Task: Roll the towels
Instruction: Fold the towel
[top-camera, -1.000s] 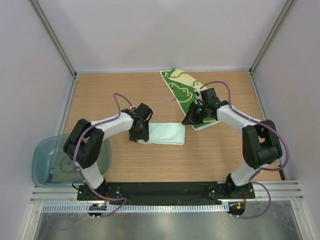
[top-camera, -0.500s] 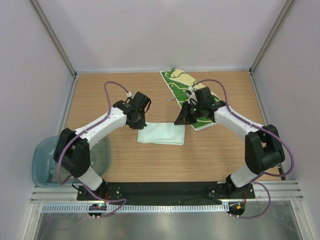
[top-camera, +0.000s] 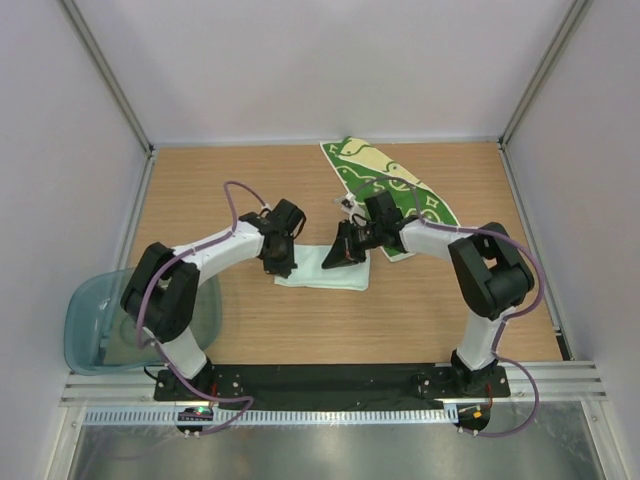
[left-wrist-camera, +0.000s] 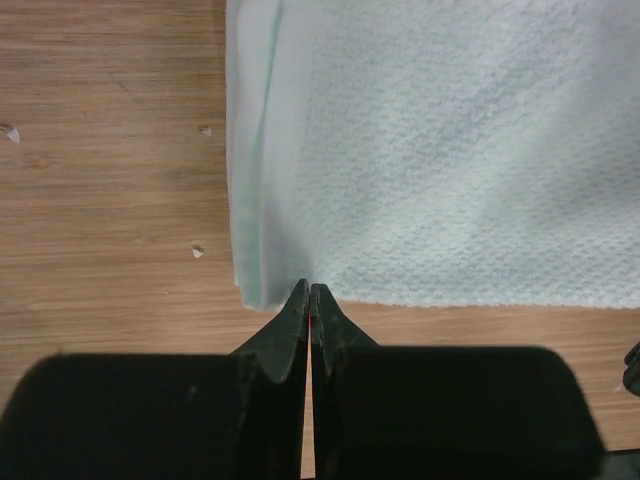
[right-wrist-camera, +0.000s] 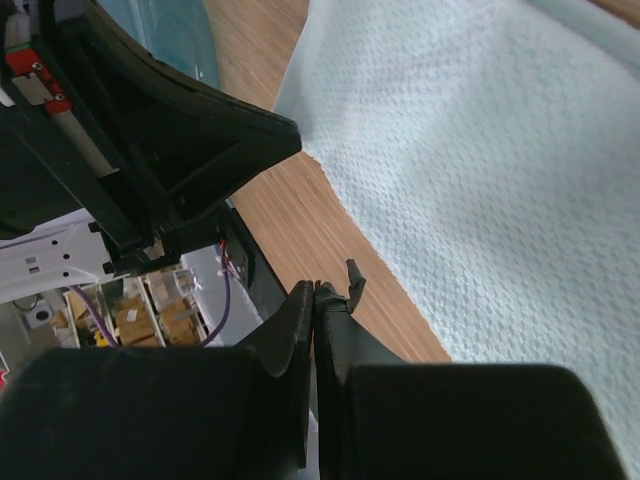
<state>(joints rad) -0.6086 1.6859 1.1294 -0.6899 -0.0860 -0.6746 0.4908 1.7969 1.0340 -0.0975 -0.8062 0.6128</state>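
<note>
A pale mint-blue towel (top-camera: 330, 270) lies folded flat on the wooden table, filling much of the left wrist view (left-wrist-camera: 450, 150) and the right wrist view (right-wrist-camera: 480, 150). My left gripper (top-camera: 283, 264) is shut, its tips (left-wrist-camera: 309, 292) touching the towel's edge near its left corner; nothing shows between the jaws. My right gripper (top-camera: 334, 257) hovers over the towel's middle, shut (right-wrist-camera: 315, 290), with its tips above the cloth. The green towel with cream patches and white doodles (top-camera: 385, 178) lies flat at the back, behind the right arm.
A translucent teal-grey bin (top-camera: 90, 320) hangs over the table's left front edge. Grey walls and metal posts enclose the table (top-camera: 200, 190) on three sides. The left gripper's black body (right-wrist-camera: 180, 130) shows close by in the right wrist view.
The left gripper closed and came back down to the mint towel's left end. The right gripper swung left, from the mint towel's back right corner to over its middle.
</note>
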